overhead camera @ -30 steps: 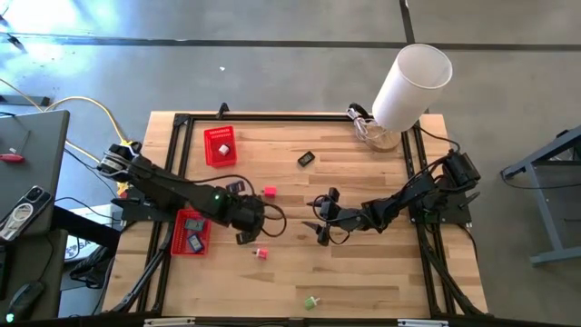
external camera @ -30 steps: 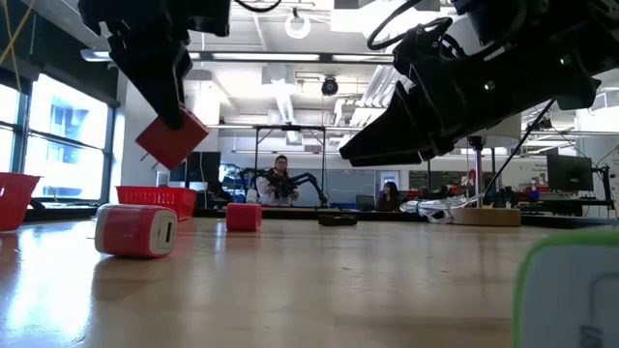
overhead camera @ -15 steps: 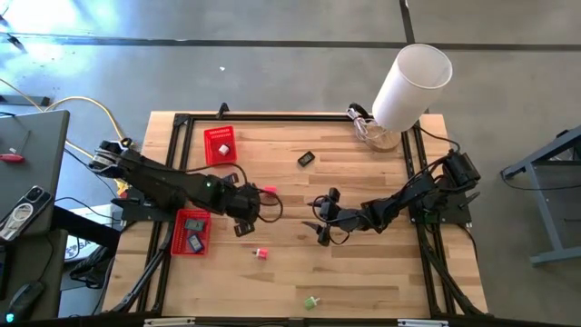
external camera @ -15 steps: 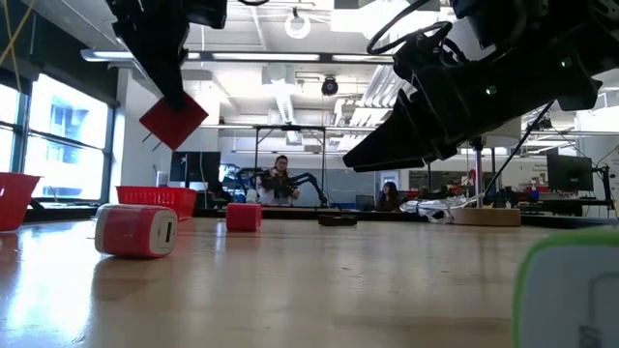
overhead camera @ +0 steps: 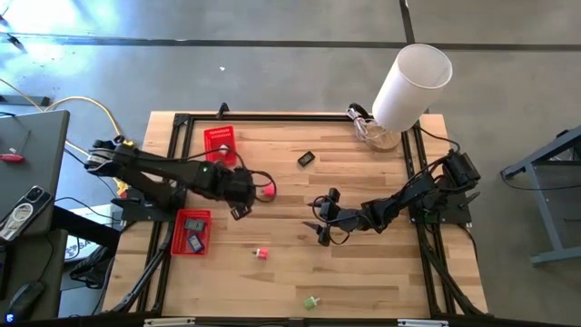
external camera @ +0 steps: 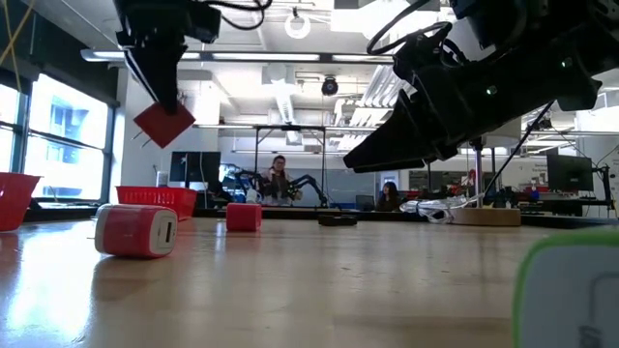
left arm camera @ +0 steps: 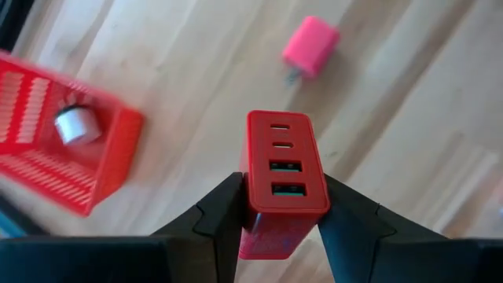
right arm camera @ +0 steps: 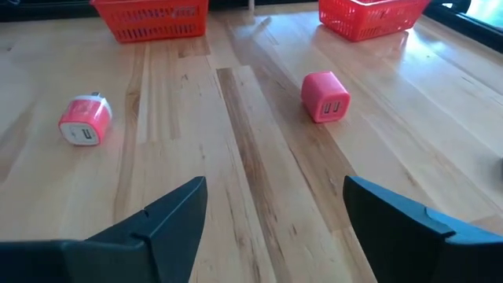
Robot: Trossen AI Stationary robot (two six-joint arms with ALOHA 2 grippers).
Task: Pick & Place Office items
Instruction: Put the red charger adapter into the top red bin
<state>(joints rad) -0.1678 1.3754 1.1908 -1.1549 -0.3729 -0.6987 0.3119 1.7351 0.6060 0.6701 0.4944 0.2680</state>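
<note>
My left gripper [left arm camera: 283,198] is shut on a red block-shaped charger [left arm camera: 284,169] with several ports on its end face. It hangs above the table, seen in the low view as charger [external camera: 164,122], between a pink cube [overhead camera: 269,191] and the far red basket [overhead camera: 220,145]. That basket [left arm camera: 47,169] holds a white piece [left arm camera: 76,126]. My right gripper [right arm camera: 275,212] stands open low over the table's middle, gripper [overhead camera: 321,220], with nothing between its fingers. A pink-and-white plug [right arm camera: 84,119] and the pink cube [right arm camera: 326,96] lie on the wood ahead of it. My left gripper pinches the red charger between its two fingers, on two opposite sides just below the ported end face [left arm camera: 253,206]. The fingers slant down from above. The charger is lifted clear of the table and hangs tilted, one corner lowest [external camera: 166,141].
A second red basket [overhead camera: 191,232] with dark pieces sits at the near left. A black piece [overhead camera: 306,159] lies at the far middle, a green one [overhead camera: 311,302] near the front edge. A big white cylinder [overhead camera: 413,84] stands at the far right corner.
My left gripper has risen and gone toward the table's far edge, toward the far red basket, rolling as it went. The red charger has gone with it, staying clear of the table and turning in the air.
</note>
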